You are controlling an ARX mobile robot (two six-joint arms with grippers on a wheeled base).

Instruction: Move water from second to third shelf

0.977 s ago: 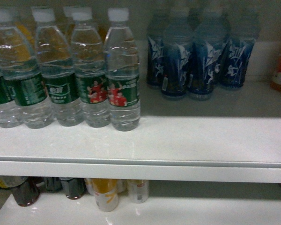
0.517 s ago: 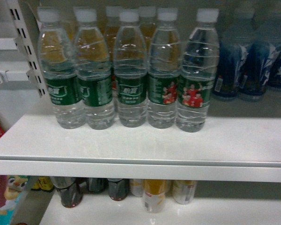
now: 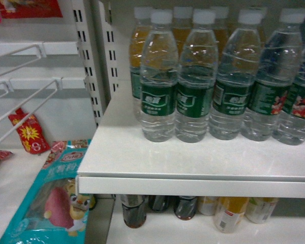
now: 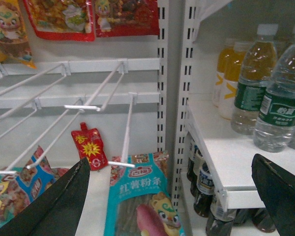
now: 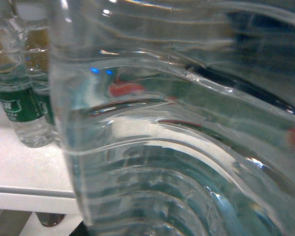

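Note:
Several water bottles [image 3: 158, 96] with white caps and green labels stand in a row on the white shelf [image 3: 193, 162]; they show again in the left wrist view [image 4: 280, 103]. One clear ribbed water bottle [image 5: 177, 147] fills the right wrist view, pressed close to the camera with my right gripper around it and its fingers hidden behind the plastic. My left gripper [image 4: 172, 196] hangs open left of the shelf's edge. Its dark fingers [image 4: 64, 206] have nothing between them, only a snack bag behind. Neither gripper shows in the head view.
Yellow drink bottles [image 4: 226, 78] stand behind the water. Dark cola bottles [image 3: 134, 211] and yellow cans sit on the lower shelf. A slotted upright [image 3: 94, 61] divides off a bay with wire hooks [image 3: 20, 86] and a teal snack bag [image 3: 51, 203].
The head view has swung left: the green-labelled bottles slid to the right of the picture, the blue-labelled ones left it, and the wire-hook bay with snack bags came in.

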